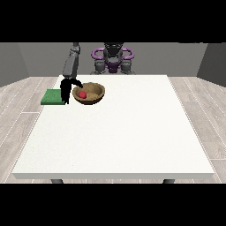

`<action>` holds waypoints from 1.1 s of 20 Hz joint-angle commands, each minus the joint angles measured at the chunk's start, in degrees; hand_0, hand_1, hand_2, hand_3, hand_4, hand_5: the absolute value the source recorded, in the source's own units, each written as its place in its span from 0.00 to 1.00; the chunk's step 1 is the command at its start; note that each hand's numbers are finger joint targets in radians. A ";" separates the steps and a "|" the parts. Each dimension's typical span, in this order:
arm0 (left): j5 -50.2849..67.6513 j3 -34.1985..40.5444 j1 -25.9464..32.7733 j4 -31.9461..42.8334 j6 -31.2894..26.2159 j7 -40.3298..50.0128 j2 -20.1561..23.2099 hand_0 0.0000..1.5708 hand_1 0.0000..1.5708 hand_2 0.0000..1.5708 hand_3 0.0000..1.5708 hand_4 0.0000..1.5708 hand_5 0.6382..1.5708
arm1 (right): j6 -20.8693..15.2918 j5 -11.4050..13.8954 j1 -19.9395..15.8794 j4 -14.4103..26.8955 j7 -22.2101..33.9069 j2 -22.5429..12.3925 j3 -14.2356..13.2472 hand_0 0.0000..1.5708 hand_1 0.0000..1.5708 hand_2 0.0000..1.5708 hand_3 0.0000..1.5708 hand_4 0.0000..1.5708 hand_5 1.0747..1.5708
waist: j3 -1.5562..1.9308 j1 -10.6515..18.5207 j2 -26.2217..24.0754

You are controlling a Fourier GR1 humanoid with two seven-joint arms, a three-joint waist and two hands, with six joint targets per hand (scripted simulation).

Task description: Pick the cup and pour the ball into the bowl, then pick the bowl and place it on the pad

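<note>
Front view shows my hand at the view's left point(67, 89) hooked over the wooden bowl's point(90, 93) left rim, red ball point(82, 94) inside. Green pad point(53, 97) lies just left of it. I judge a tilted lift could spill the ball.

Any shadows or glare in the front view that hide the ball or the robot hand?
Front view: even light, no glare on the table; the red ball stands out inside the bowl; the black robot hand shows little detail, its fingers at the bowl's rim, beside the pad.
</note>
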 commanded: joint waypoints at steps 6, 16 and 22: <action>1.66 0.43 -1.60 -3.48 -0.89 1.87 2.43 0.00 0.00 0.00 0.00 0.00 0.95 | -0.04 -0.20 -1.62 6.35 -5.77 -0.80 -2.25 0.00 0.00 0.00 0.00 0.20 0.99 | 0.26 3.16 4.22; 4.16 -0.66 -7.36 -4.34 -1.29 6.18 2.24 0.00 0.00 0.00 0.00 0.00 0.96 | -7.03 3.54 -2.91 2.31 -2.30 3.27 0.85 0.00 0.00 0.00 0.00 0.28 1.00 | 0.25 5.94 5.18; 4.04 -0.94 -7.37 -4.63 -1.53 6.69 2.94 0.00 0.00 0.00 0.00 0.00 0.96 | -12.09 4.41 0.06 3.48 2.36 6.14 0.94 0.00 0.00 0.00 0.00 0.31 0.96 | 0.24 6.58 4.04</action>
